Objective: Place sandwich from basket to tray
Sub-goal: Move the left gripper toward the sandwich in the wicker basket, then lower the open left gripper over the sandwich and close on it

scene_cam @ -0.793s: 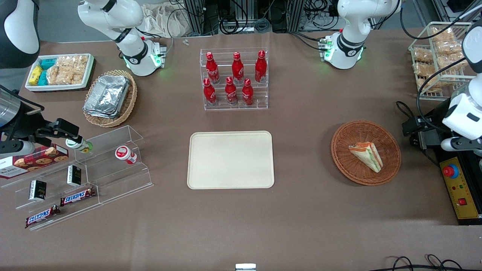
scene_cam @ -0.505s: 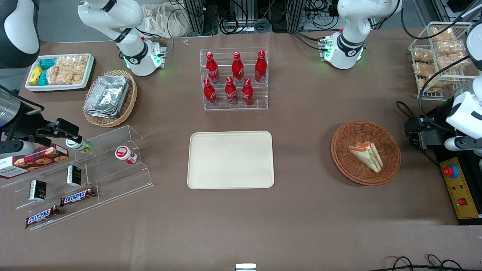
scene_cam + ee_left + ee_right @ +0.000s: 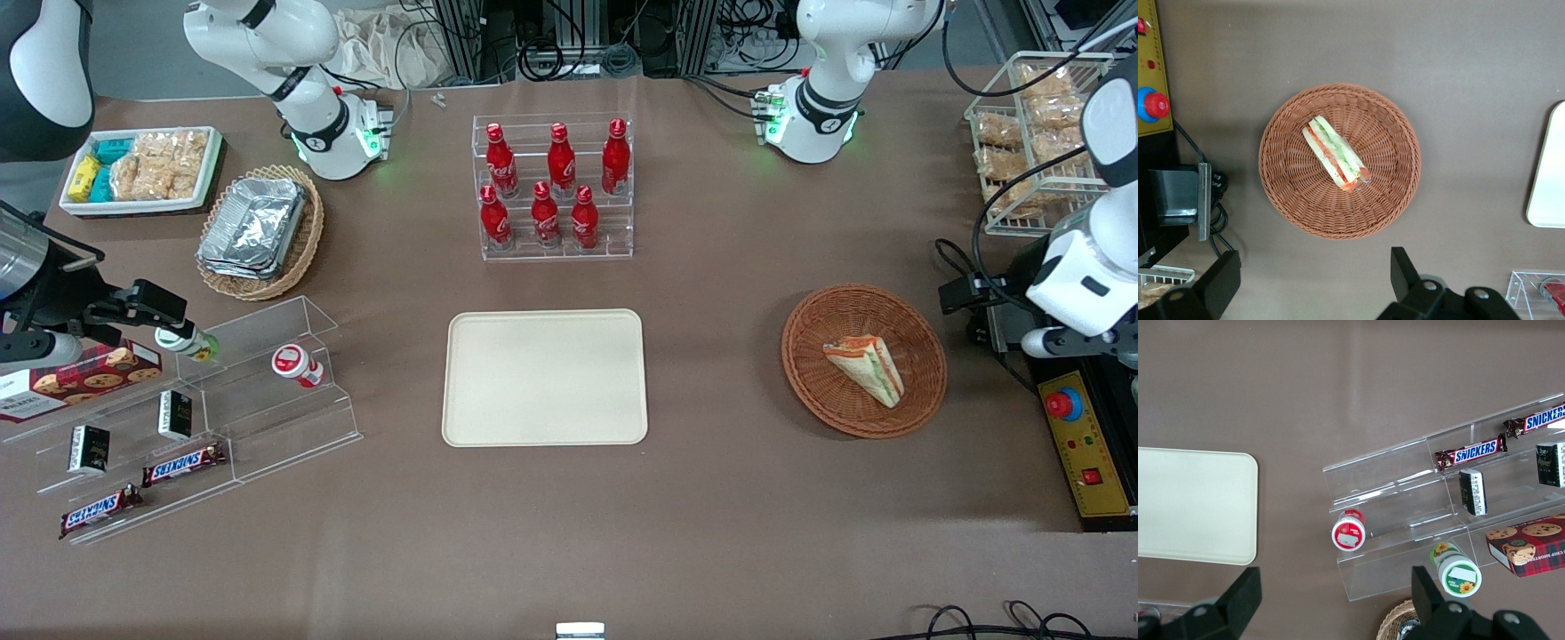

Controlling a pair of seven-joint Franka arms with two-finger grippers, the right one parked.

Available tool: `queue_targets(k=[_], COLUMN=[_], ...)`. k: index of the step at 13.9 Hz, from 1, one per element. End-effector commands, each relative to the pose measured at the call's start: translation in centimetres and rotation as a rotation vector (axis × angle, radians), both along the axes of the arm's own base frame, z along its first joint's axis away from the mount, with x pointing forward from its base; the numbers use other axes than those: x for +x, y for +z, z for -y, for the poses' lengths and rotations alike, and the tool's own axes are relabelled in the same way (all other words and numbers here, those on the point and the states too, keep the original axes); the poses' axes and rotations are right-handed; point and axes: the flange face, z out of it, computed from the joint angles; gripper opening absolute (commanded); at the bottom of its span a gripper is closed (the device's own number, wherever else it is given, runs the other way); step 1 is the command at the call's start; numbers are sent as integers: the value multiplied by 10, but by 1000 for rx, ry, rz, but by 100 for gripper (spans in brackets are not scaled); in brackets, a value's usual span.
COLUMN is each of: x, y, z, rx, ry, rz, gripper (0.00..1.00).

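The sandwich, a pale wedge with green and orange-red layers, lies in the round reddish-brown basket. The cream tray lies flat at the table's middle, toward the parked arm's end from the basket, with nothing on it. My left gripper hangs high above the table beside the basket, toward the working arm's end. It is open, its fingers spread wide over bare tablecloth just off the basket's rim, holding nothing.
A yellow control box with a red button sits under the arm. A wire rack of snack packets stands farther from the camera. A rack of red bottles stands above the tray, and an acrylic shelf of sweets lies toward the parked arm's end.
My left arm and gripper have shifted a little toward the basket. The sandwich, basket and tray have not moved.
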Motion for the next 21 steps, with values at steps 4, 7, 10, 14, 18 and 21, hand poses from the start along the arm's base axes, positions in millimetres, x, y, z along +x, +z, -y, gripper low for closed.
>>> queue_targets(k=[4,7,10,14,18,21], x=[-19,-17,-19,-16,-15,-24], y=[-78,-109,-134,-177,-209,-236], z=[-10,-6,-8,-7,-6,-8], rx=[-4,2,3,6,-8,-14], ry=[36,164,227,347,432,499], rz=[1,43,32,40,14,51], gripper=[100,100,100,100,100,100])
